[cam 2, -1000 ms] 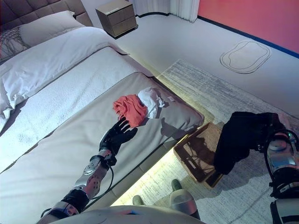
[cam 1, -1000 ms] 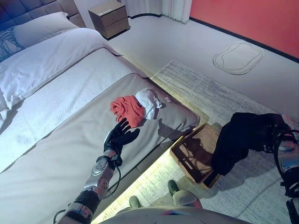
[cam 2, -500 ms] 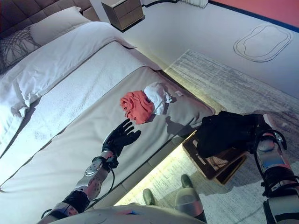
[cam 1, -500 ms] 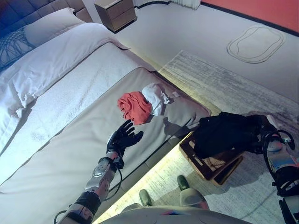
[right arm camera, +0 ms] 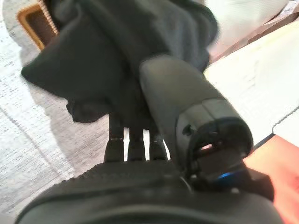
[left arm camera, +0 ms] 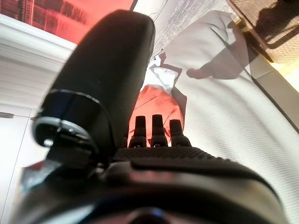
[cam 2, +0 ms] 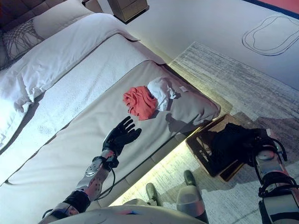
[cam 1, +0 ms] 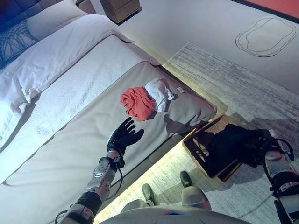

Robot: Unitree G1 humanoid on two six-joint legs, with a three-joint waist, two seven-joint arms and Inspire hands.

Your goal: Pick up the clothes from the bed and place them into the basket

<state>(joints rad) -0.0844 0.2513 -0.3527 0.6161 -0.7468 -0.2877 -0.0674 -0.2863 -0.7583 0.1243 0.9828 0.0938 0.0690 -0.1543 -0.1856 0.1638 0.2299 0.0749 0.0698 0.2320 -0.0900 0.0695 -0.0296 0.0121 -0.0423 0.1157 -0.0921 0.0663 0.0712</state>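
A red garment (cam 1: 138, 102) and a white garment (cam 1: 159, 90) lie crumpled together near the bed's (cam 1: 70, 154) foot corner. My left hand (cam 1: 123, 136) hovers open above the mattress a short way before the red one, its fingers (left arm camera: 153, 128) straight and empty. On the rug beside the bed stands the wicker basket (cam 1: 195, 141). A black garment (cam 1: 231, 144) hangs down into it, pinched between the thumb (right arm camera: 177, 93) and fingers of my right hand (cam 1: 259, 145), which hovers at the basket's outer side.
White duvet (cam 1: 56, 60) and pillows (cam 1: 44, 21) cover the head half of the bed. A wooden nightstand (cam 1: 122, 5) stands beyond it. A grey rug (cam 1: 243, 88) lies under the basket, and an oval outline (cam 1: 266, 36) marks the floor farther off.
My right hand has brought the black garment down from above the basket's side into the basket. The camera has tilted, shifting the whole scene. The left hand stays put.
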